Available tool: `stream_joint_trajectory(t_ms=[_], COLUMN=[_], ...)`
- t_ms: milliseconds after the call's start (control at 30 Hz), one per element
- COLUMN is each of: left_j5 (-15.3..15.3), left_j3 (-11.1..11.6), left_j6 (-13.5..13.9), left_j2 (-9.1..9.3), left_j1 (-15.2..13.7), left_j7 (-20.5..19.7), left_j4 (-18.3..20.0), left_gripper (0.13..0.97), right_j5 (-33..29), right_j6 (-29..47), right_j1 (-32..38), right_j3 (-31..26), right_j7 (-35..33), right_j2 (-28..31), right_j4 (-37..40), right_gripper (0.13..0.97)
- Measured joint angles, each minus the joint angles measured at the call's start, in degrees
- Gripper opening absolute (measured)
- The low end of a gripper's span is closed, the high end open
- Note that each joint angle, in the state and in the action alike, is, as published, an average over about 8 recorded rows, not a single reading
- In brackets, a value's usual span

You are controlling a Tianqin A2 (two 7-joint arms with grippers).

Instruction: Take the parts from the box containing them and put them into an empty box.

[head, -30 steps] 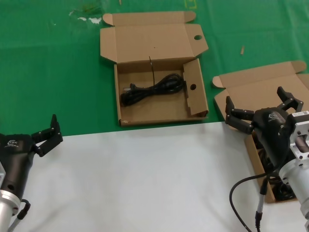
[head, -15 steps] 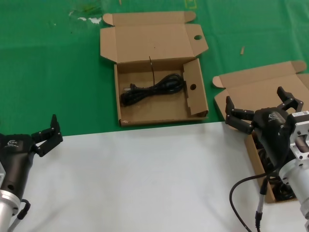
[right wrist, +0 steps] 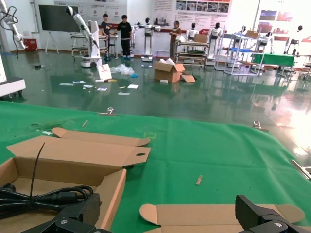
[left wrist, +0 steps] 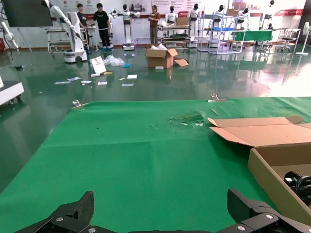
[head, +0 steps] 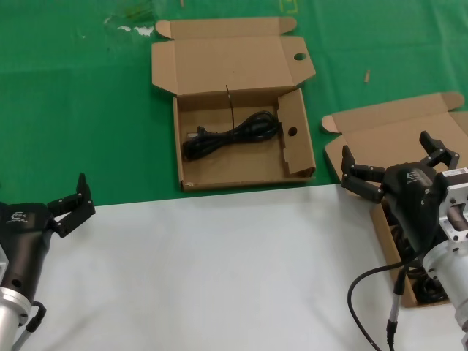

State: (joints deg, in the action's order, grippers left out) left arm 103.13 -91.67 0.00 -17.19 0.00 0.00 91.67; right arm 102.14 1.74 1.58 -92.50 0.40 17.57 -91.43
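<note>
One black rubbery cord (head: 232,134) already lies coiled in the holed box (head: 235,110) mid-table; more cords (head: 401,241) remain, I judge, in the plain box (head: 398,146) under the right arm. The right gripper (head: 395,164) hovers there with fingers apart, and the left gripper (head: 72,201) waits open over the smooth white sheet (head: 219,263).

A green surface (head: 80,110) with a white sheet (head: 212,270) across its near part carries two open cardboard boxes: holed box (head: 238,110), plain-lidded box (head: 380,139).
</note>
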Motion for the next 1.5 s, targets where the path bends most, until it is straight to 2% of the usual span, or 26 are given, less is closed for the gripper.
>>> stream_joint_trajectory(t_ms=[1500], left_j5=[0.00], left_j3=[0.00], left_j6=[0.00], left_j2=[0.00], left_j1=[0.00], left_j7=[0.00], left_j4=[0.00], left_gripper=[0.966], right_j5=[0.00], right_j6=[0.00], right_j1=[0.00], right_j3=[0.00], right_j7=[0.00], right_j2=[0.00], right_j4=[0.00], right_gripper=[0.966])
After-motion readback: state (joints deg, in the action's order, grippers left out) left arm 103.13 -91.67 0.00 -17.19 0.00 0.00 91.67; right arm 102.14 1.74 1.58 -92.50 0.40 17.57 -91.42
